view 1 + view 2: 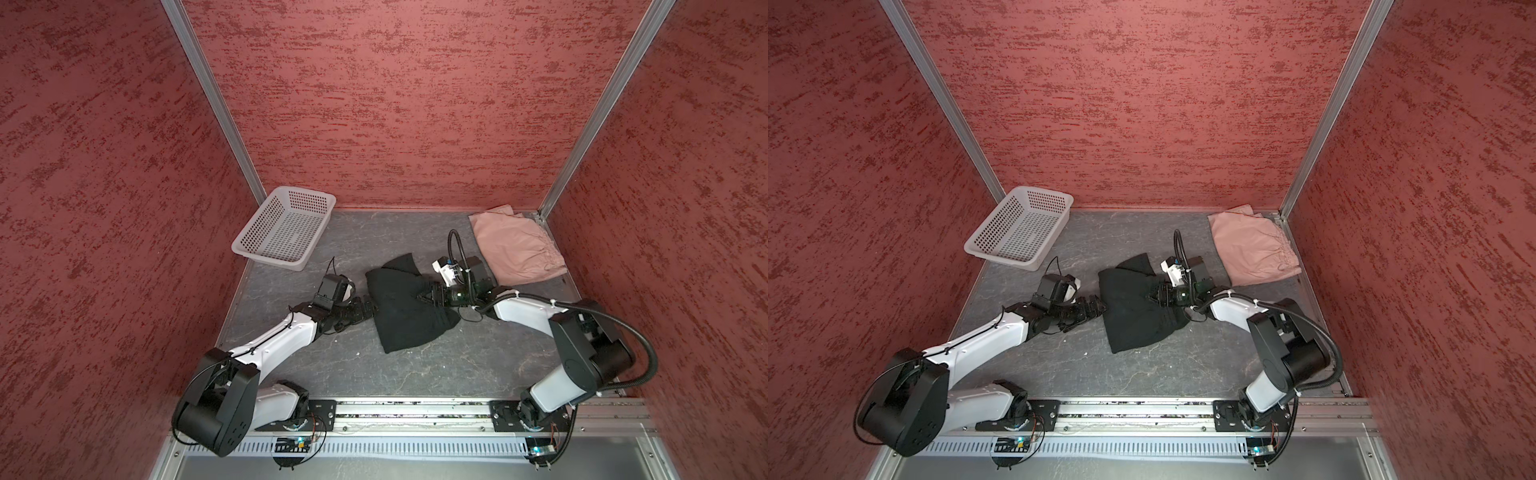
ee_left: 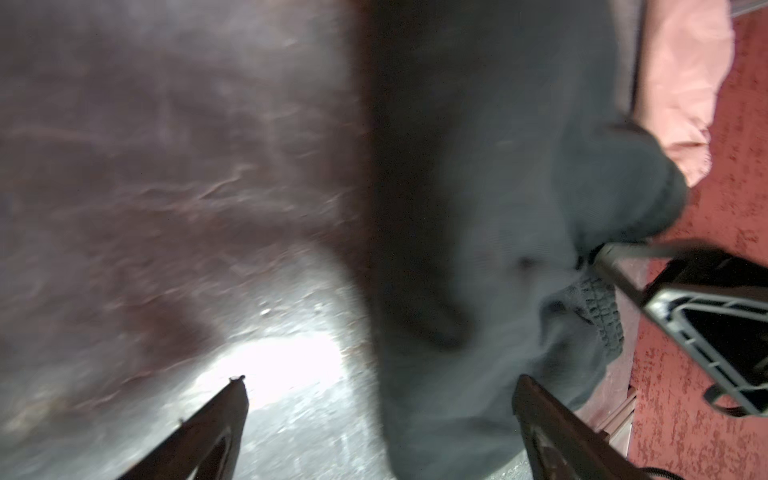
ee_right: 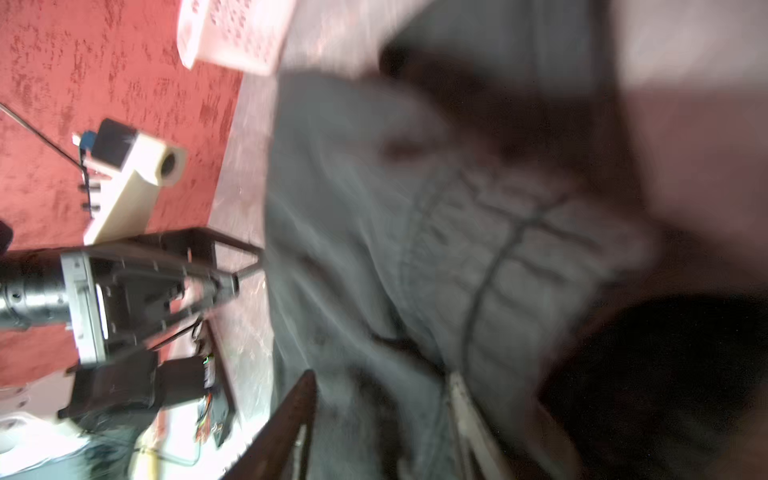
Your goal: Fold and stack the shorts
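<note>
1. Enclosure walls (image 1: pixel 415 104): we record red textured panels on three sides, joined by pale metal corner rails.

2. Table (image 1: pixel 415 374): grey, marbled surface. It bears everything listed below.

3. Left arm (image 1: pixel 274 336) and right arm (image 1: pixel 523 311): white and black, each reaching in from the near rail toward the middle of the table.

4. Black shorts (image 1: pixel 399 316) (image 1: pixel 1133 320): we place them at mid-table, rumpled and only loosely gathered, with one part pointing toward the back wall. They lie between the two grippers and are not stacked on anything.

5. Basket (image 1: pixel 270 259) (image 1: pixel 1000 256): white, perforated, in the far left corner, flat on the table. We see nothing inside it.

6. Pink shorts (image 1: pixel 515 249) (image 1: pixel 1250 249): folded flat in the far right corner, beside the right wall, gathered waistband toward the near right. They lie apart from the black pair.

7. Left gripper (image 1: pixel 368 309) (image 2: pixel 380 380): at the left edge of the black shorts, low over the table. We note its fingers spread wide, clasping nothing.

8. Right gripper (image 1: pixel 422 296) (image 3: pixel 382 374): down on the right part of the black shorts. The wrist view is blurred; fabric shows between the fingers, yet we cannot tell whether they pinch it or stand loose.
</note>
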Robot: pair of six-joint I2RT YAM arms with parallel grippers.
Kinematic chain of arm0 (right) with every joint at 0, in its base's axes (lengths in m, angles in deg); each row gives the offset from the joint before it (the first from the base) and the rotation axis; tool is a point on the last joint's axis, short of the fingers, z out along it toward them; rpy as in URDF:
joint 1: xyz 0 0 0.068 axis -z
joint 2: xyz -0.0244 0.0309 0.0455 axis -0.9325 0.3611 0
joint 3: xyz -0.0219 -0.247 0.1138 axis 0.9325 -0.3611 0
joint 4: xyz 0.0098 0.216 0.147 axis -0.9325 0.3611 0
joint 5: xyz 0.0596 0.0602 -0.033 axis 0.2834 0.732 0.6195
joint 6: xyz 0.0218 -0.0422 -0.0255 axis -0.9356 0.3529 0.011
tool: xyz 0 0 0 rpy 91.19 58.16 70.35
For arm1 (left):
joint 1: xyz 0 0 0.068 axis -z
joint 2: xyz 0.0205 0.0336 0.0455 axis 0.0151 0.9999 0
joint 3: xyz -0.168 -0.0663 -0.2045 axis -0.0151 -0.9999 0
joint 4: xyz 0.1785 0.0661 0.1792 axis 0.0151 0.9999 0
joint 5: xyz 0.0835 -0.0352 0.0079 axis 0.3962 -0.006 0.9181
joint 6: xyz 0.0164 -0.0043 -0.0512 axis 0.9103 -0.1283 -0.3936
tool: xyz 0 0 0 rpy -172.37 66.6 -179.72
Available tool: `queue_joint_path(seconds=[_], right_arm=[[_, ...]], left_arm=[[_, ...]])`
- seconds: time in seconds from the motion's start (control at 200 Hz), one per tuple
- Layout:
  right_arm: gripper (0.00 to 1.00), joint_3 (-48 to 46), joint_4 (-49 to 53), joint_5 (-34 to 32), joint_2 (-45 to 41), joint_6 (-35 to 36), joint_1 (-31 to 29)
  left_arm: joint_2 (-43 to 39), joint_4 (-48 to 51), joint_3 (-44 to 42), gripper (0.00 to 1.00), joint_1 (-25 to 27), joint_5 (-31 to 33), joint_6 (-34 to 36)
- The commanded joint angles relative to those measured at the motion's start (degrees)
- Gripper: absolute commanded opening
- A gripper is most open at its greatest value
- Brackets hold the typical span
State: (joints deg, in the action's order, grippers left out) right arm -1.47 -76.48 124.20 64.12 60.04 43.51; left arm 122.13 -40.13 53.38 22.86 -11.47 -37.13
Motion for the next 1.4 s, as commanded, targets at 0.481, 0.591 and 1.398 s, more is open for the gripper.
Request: queue_joint_path(seconds=[0.481, 0.591, 1.398], right_arm=[[0.31, 12.1, 0.5, 1.3, 22.6, 8.5, 2.4], [0.56, 10.7, -0.8, 0.9, 17.3, 8.4, 2.3], [0.89, -18.5, -3.3, -10.8, -10.0, -3.3, 4.5]], left_arm=[[1.6, -6.3, -1.1, 0.99, 2.7, 0.6, -0.3], [2.8, -6.4, -1.2, 0.99, 2.7, 1.1, 0.2], [9.0, -5.0, 5.3, 0.99, 1.2, 1.1, 6.6]])
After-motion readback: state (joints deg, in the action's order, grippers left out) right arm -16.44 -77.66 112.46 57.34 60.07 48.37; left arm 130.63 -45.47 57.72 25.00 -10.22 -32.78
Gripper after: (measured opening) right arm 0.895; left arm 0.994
